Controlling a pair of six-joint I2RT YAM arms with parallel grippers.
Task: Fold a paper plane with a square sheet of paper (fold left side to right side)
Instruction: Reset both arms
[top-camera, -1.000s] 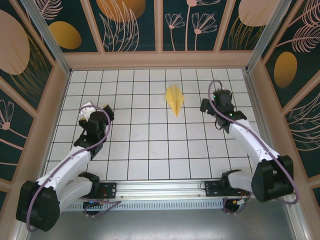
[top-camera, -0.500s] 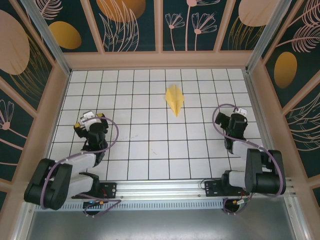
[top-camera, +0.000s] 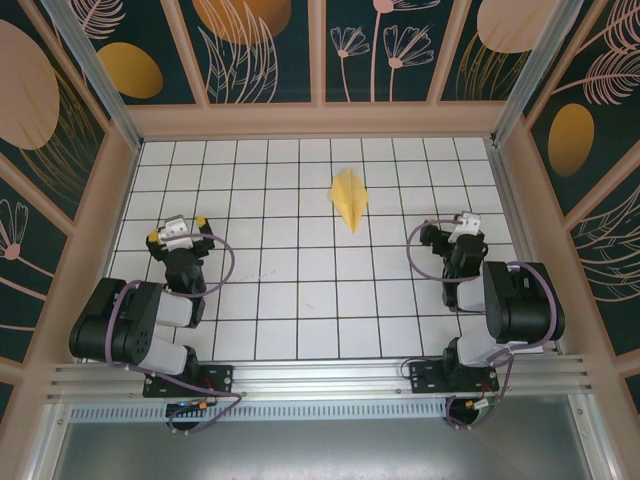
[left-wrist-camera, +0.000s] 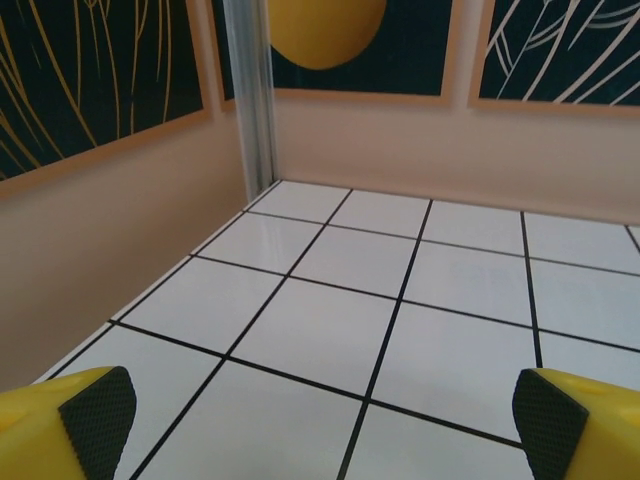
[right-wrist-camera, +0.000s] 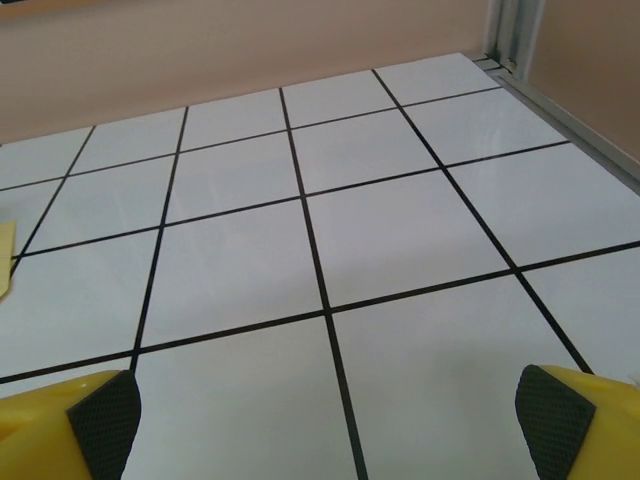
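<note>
DESK: Where does the fold stand?

OPERATOR: The slim, pointed yellow paper plane (top-camera: 349, 200) lies flat on the white grid-tiled table (top-camera: 300, 290), far of centre, nose towards me. I judge the folding done and my arms still moving. The left gripper (top-camera: 178, 229), with yellow fingers and black pads, sits near its base with the jaws wide apart and nothing between them. The right gripper (top-camera: 450, 230) is the same on its side.

DESK: How do you finish well?

OPERATOR: I would keep both sets of jaws apart and both arms low and near, well away from the plane. Thin paper like that would probably slide at a brush. If a crease needs pressing, I'd come in from the near side along its centre line.

DESK: Anything in the way?

OPERATOR: Bare tiles lie between each gripper and the plane. A sliver of yellow (right-wrist-camera: 4, 258) edges into the right wrist view. The aluminium corner post (left-wrist-camera: 250, 100) and the orange oval wall decorations (top-camera: 130, 70) stand far off, beyond the table's edge.
</note>
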